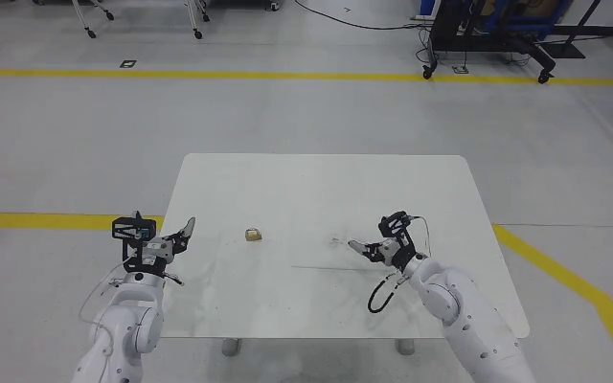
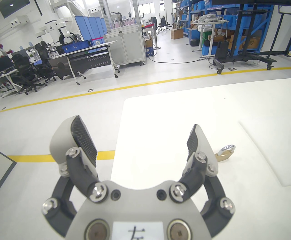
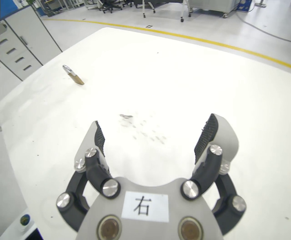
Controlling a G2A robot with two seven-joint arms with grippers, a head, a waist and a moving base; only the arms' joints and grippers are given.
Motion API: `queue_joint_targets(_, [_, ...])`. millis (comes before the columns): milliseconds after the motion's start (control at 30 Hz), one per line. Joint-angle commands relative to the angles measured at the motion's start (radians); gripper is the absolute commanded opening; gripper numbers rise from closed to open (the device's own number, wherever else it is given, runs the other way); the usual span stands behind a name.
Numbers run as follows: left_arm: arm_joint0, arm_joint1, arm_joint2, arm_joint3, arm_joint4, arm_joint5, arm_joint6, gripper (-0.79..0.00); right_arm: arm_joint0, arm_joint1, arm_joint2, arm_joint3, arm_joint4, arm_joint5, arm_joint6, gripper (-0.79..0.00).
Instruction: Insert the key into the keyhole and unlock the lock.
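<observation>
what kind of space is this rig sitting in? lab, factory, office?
Looks like an open robotics lab or workshop: yellow floor lines run past the white table, and blue storage racks, office chairs and workbenches stand around the room.

A robotics laboratory in an industrial hall is indicated. A white bench [image 1: 316, 187] is set on a grey floor marked with yellow lines [image 1: 287, 74]. Blue storage racks [image 2: 195, 9], wheeled work tables [image 2: 91, 59], office chairs [image 2: 22, 70] and a framed enclosure [image 2: 125, 43] are seen behind.
</observation>
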Motion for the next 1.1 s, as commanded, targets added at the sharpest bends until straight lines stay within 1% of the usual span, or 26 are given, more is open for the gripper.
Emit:
queue_joint_targets(0, [0.000,0.000,0.000,0.000,0.000,0.000,0.000,0.000,0.028,-0.005,-0.028,0.045,0.007,-0.037,-0.030,0.000])
queue_joint_targets(200, [0.000,0.000,0.000,0.000,0.000,0.000,0.000,0.000,0.107,-0.009,-0.072,0.171,-0.017,-0.204,-0.135,-0.006])
queue_joint_targets(233, [0.000,0.000,0.000,0.000,0.000,0.000,0.000,0.000,0.123,-0.009,-0.076,0.191,-0.028,-0.239,-0.150,-0.086])
queue_joint_targets(267, [0.000,0.000,0.000,0.000,0.000,0.000,0.000,0.000,0.141,-0.007,-0.080,0.206,-0.060,-0.268,-0.166,-0.108])
queue_joint_targets(300, [0.000,0.000,0.000,0.000,0.000,0.000,0.000,0.000,0.155,-0.005,-0.086,0.219,-0.111,-0.285,-0.183,-0.160])
queue_joint_targets(333, [0.000,0.000,0.000,0.000,0.000,0.000,0.000,0.000,0.164,-0.003,-0.091,0.232,-0.152,-0.285,-0.206,-0.175])
queue_joint_targets(400, [0.000,0.000,0.000,0.000,0.000,0.000,0.000,0.000,0.181,-0.002,-0.103,0.252,-0.206,-0.299,-0.256,-0.453])
queue_joint_targets(433, [0.000,0.000,0.000,0.000,0.000,0.000,0.000,0.000,0.191,-0.001,-0.107,0.266,-0.238,-0.304,-0.275,-0.502])
queue_joint_targets(467, [0.000,0.000,0.000,0.000,0.000,0.000,0.000,0.000,0.203,0.000,-0.112,0.279,-0.270,-0.302,-0.290,-0.582])
queue_joint_targets(500, [0.000,0.000,0.000,0.000,0.000,0.000,0.000,0.000,0.212,0.000,-0.120,0.287,-0.299,-0.306,-0.306,-0.634])
queue_joint_targets(533, [0.000,0.000,0.000,0.000,0.000,0.000,0.000,0.000,0.223,0.001,-0.128,0.293,-0.335,-0.307,-0.320,-0.650])
queue_joint_targets(700, [0.000,0.000,0.000,0.000,0.000,0.000,0.000,0.000,0.250,0.005,-0.179,0.301,-0.512,-0.282,-0.379,-0.603])
queue_joint_targets(767, [0.000,0.000,0.000,0.000,0.000,0.000,0.000,0.000,0.257,0.005,-0.193,0.304,-0.546,-0.269,-0.385,-0.745])
queue_joint_targets(800, [0.000,0.000,0.000,0.000,0.000,0.000,0.000,0.000,0.261,0.004,-0.201,0.303,-0.562,-0.266,-0.383,-0.742])
queue_joint_targets(833, [0.000,0.000,0.000,0.000,0.000,0.000,0.000,0.000,0.265,0.004,-0.210,0.303,-0.577,-0.265,-0.382,-0.720])
queue_joint_targets(867, [0.000,0.000,0.000,0.000,0.000,0.000,0.000,0.000,0.270,0.004,-0.217,0.303,-0.592,-0.261,-0.377,-0.650])
queue_joint_targets(900, [0.000,0.000,0.000,0.000,0.000,0.000,0.000,0.000,0.274,0.003,-0.223,0.305,-0.602,-0.259,-0.374,-0.606])
queue_joint_targets(967, [0.000,0.000,0.000,0.000,0.000,0.000,0.000,0.000,0.281,0.002,-0.231,0.308,-0.612,-0.254,-0.371,-0.594])
queue_joint_targets(1067, [0.000,0.000,0.000,0.000,0.000,0.000,0.000,0.000,0.291,0.001,-0.243,0.308,-0.627,-0.252,-0.370,-0.483])
